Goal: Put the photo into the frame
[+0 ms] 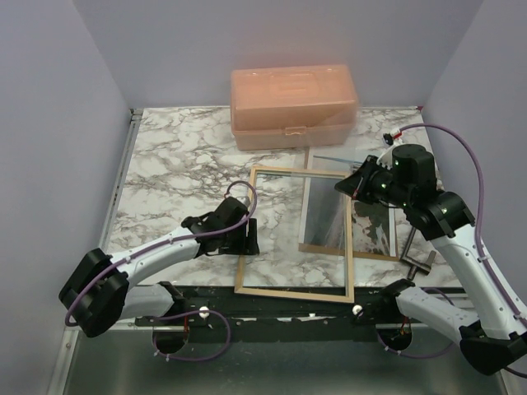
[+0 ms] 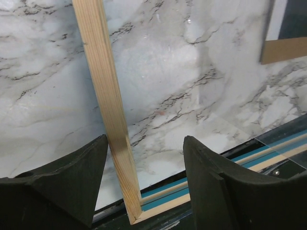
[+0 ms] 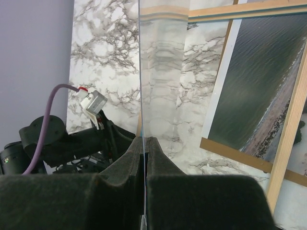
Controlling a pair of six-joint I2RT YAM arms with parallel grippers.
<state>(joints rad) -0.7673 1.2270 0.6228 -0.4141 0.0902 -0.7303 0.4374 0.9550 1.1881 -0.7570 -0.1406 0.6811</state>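
A: Where's the photo [image 3: 259, 81]?
B: Flat on the brown backing board [image 3: 230, 151] – the right rail of the frame [image 2: 108, 96] crosses it.
A: Grippers?
B: Left gripper [image 2: 145, 143] spread wide, straddling the frame's left rail; right gripper [image 3: 145, 143] pinches the clear pane [image 3: 160, 72], held on edge.

My gripper [image 2: 144, 143] is spread astride the frame [image 2: 106, 96] rail on the marble table [image 2: 206, 72]; one finger sits just beside it, the other stands clear.
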